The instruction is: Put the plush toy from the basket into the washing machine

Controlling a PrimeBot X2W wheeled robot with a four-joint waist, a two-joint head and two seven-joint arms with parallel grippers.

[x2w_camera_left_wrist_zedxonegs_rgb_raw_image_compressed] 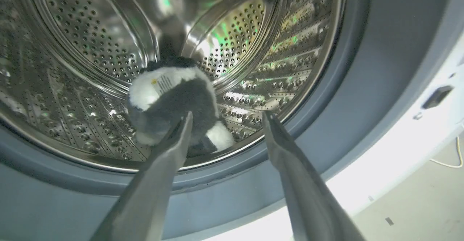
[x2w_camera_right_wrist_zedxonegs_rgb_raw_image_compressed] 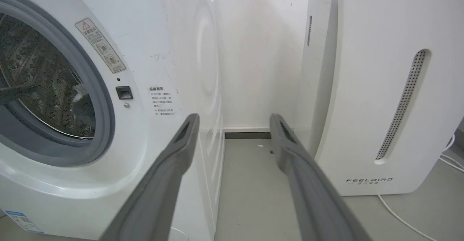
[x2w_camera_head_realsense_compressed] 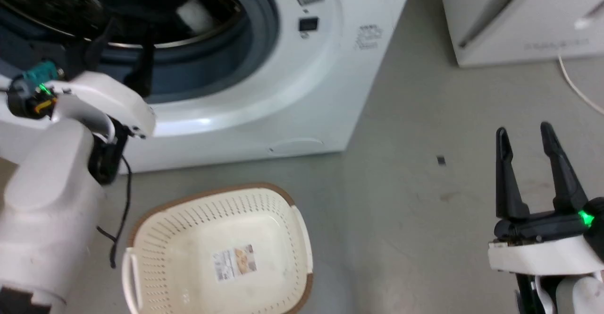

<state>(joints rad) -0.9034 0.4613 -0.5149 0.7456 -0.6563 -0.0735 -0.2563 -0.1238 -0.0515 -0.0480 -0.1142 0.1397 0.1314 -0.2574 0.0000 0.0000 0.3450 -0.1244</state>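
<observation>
At the upper left of the head view, the left gripper (x2w_camera_head_realsense_compressed: 123,52) reaches into the washing machine's (x2w_camera_head_realsense_compressed: 302,92) porthole, its 2 fingers spread wide and holding nothing. The fluffy black-and-white plush toy (x2w_camera_left_wrist_zedxonegs_rgb_raw_image_compressed: 174,96) lies low in the steel drum (x2w_camera_left_wrist_zedxonegs_rgb_raw_image_compressed: 79,52), just past the fingertips and ringed by the grey gasket (x2w_camera_left_wrist_zedxonegs_rgb_raw_image_compressed: 362,70). At the lower right, the right gripper (x2w_camera_head_realsense_compressed: 524,132) hovers with its fingers apart above the floor (x2w_camera_head_realsense_compressed: 415,210).
</observation>
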